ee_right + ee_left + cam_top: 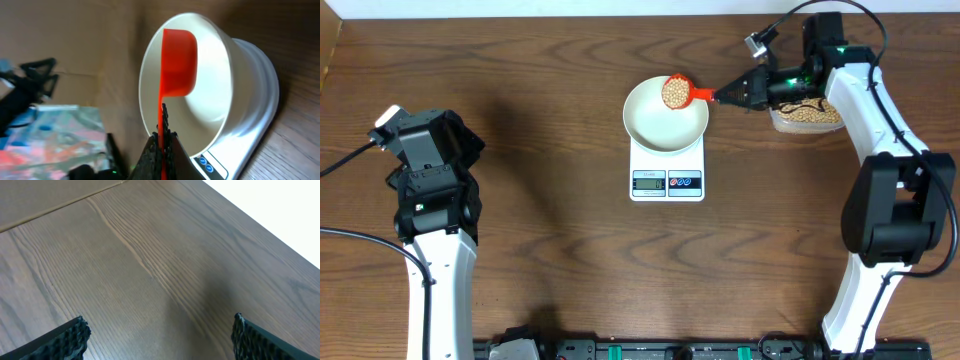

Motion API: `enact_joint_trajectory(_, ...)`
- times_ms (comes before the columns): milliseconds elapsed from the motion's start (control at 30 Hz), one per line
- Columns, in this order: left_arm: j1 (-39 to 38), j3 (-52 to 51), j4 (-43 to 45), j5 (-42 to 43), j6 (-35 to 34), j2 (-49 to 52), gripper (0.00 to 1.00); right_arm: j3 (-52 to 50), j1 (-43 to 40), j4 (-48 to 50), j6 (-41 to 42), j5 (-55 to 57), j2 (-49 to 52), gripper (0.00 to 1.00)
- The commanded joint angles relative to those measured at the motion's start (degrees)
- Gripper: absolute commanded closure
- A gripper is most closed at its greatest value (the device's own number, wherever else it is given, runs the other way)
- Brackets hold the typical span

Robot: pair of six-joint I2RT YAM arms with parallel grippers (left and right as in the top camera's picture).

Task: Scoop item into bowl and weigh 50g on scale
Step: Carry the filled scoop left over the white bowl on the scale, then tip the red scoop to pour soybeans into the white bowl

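A white bowl [665,128] stands on the white scale [667,180] at the table's middle back. My right gripper [728,96] is shut on the handle of a red scoop [678,92], whose cup is full of tan beans and hovers over the bowl's far rim. In the right wrist view the scoop [177,60] shows from its underside over the bowl [220,85], with the handle pinched between my fingers [163,137]; the scale [260,125] lies beneath. The bowl looks empty. My left gripper [160,335] stands open over bare wood at the left.
A clear tub of beans [807,115] sits at the back right, under my right arm. The scale's display and buttons [666,181] face the front edge. Cables run along the left side.
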Motion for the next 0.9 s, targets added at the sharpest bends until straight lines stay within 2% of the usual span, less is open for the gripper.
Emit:
enact_joint_trajectory(0,0.24,0.0,-0.09,-0.81,-0.07,0.37,0.07,1.66,3.34,-0.96,-2.64,5.73,-4.11,0.99)
enact_joint_trajectory(533,0.24,0.0,-0.09,-0.81,-0.07,0.37,0.07,1.66,10.67,-3.52,-5.88,27.17,-10.32,0.99)
enact_joint_trajectory(867,0.24,0.0,-0.09,-0.81,-0.09,0.37,0.07,1.66,13.42,-4.57,-7.32,32.13,-10.62,0.99)
